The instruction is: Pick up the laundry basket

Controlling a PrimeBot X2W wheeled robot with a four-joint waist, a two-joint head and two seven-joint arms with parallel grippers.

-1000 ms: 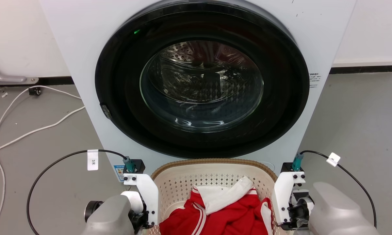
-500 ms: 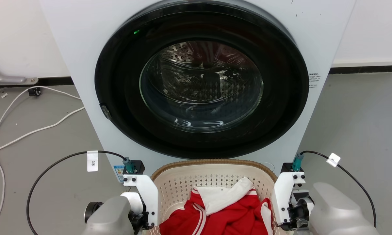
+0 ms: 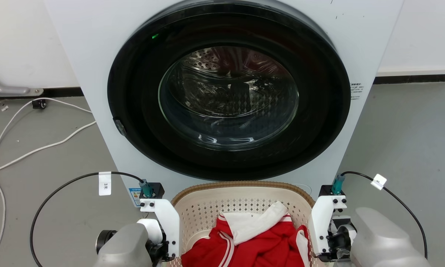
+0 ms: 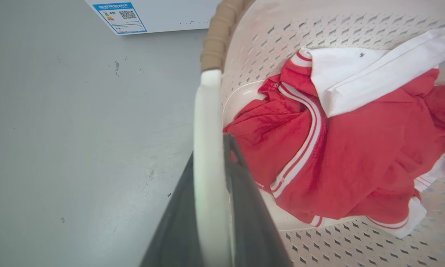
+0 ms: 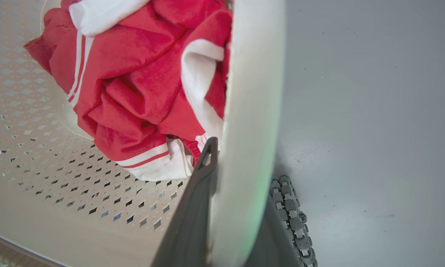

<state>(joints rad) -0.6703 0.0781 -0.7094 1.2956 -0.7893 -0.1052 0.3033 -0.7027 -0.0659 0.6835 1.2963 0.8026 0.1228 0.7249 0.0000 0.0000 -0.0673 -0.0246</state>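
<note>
My right gripper (image 5: 244, 167) clamps the white handle (image 5: 252, 92) of the cream-white perforated plastic laundry basket (image 5: 40, 178); crumpled red-and-white garment (image 5: 133, 74) inside.

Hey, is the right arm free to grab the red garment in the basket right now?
Probably not: the right claw is shut on the basket handle, so it would have to let go before reaching the garment.

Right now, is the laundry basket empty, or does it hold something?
Not empty. A crumpled red and white garment lies inside the laundry basket; its perforated wall above is bare.

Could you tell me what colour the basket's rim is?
Brown rim, clearest in head view.
</note>
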